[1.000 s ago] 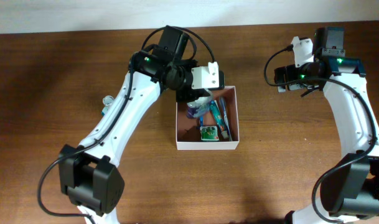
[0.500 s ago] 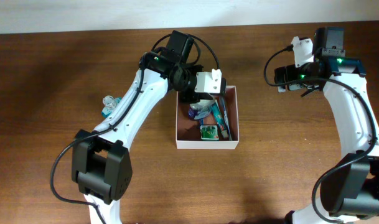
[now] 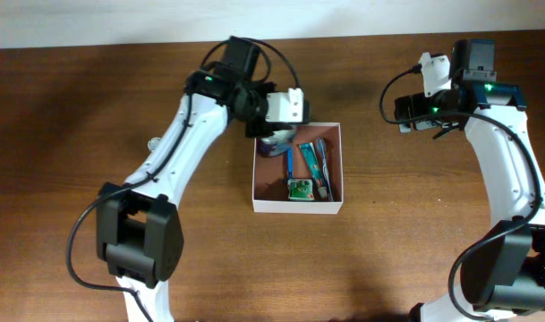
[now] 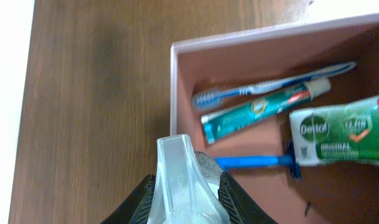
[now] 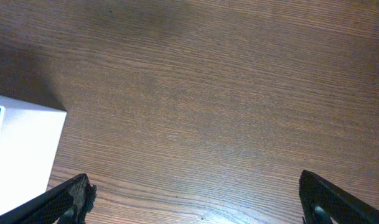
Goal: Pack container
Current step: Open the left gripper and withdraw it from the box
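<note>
Your left gripper (image 4: 184, 193) pinches a clear plastic piece (image 4: 175, 165) over the container (image 3: 299, 208) at frame centre, right gripper (image 5: 195, 193) spread wide; the box's thin walls look light and flimsy, so take a corner.

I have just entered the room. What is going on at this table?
A robot is packing toiletries into the container. The left claw grips a clear plastic item at the container's edge. Inside lie a toothbrush, a toothpaste tube, a blue razor and a green soap pack. The right claw hangs open over the table, holding nothing.
</note>
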Controlling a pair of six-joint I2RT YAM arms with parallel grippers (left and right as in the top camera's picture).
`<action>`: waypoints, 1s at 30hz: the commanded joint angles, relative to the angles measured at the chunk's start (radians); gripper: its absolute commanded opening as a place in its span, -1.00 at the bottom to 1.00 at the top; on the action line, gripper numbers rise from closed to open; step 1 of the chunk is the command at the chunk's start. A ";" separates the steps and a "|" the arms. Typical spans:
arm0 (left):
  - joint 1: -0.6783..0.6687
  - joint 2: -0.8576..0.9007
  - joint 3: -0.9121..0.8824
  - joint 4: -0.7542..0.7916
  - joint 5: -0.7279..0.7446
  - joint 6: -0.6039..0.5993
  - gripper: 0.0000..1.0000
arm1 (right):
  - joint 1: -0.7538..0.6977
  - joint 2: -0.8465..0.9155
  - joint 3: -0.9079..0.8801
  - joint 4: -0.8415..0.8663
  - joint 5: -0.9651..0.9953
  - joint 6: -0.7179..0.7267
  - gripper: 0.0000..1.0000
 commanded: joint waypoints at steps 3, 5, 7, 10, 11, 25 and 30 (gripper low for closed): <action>0.037 -0.002 0.010 0.011 0.012 -0.005 -0.60 | -0.005 0.008 0.012 0.003 0.002 0.012 0.97; 0.037 -0.002 0.010 0.009 0.016 -0.024 -0.57 | -0.005 0.008 0.012 0.003 0.002 0.012 0.97; 0.036 -0.002 0.010 0.002 0.016 -0.029 -0.47 | -0.005 0.008 0.012 0.003 0.002 0.012 0.97; 0.036 -0.002 0.010 0.001 0.016 -0.061 -0.18 | -0.005 0.008 0.012 0.003 0.002 0.012 0.97; 0.036 -0.002 0.010 0.001 0.016 -0.071 -0.14 | -0.005 0.008 0.012 0.003 0.002 0.012 0.97; 0.036 -0.010 0.017 0.007 0.003 -0.098 0.57 | -0.005 0.008 0.013 0.003 0.002 0.012 0.97; 0.036 -0.016 0.039 0.029 -0.040 -0.217 0.59 | -0.005 0.008 0.012 0.003 0.002 0.012 0.97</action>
